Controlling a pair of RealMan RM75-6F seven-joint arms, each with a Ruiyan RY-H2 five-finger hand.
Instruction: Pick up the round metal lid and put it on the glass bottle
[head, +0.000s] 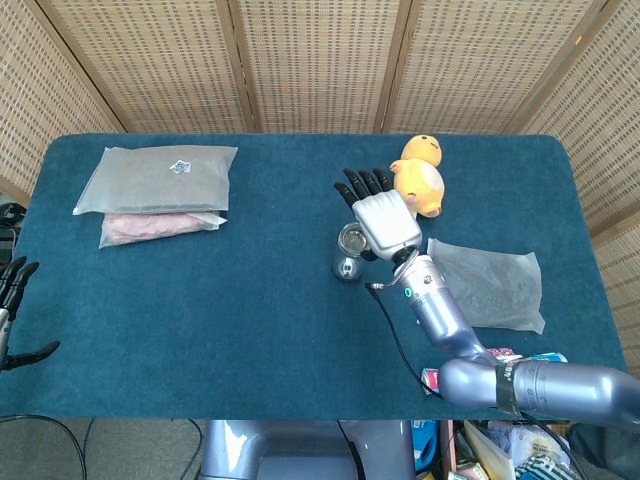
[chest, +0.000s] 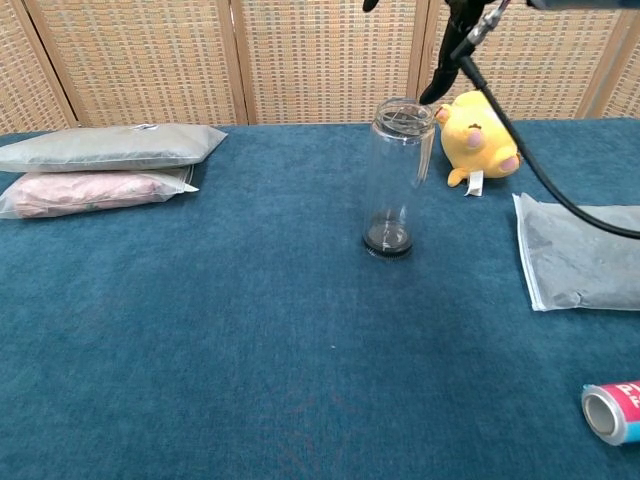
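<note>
The clear glass bottle (chest: 392, 190) stands upright mid-table, and the round metal lid (chest: 403, 114) sits on its mouth. From above, the lid (head: 352, 238) shows as a metal ring on the bottle (head: 346, 262). My right hand (head: 380, 214) hovers above and just right of the bottle top, fingers spread, holding nothing. In the chest view only a dark finger (chest: 438, 82) and the cable reach down from the top edge, clear of the lid. My left hand (head: 12, 300) hangs at the table's left edge, fingers apart and empty.
A yellow plush duck (chest: 475, 138) lies just right of the bottle, behind it. Two flat pouches (chest: 105, 165) are stacked at the far left. A grey pouch (chest: 580, 255) lies at the right, and a red-and-blue can (chest: 612, 410) lies at the near right corner.
</note>
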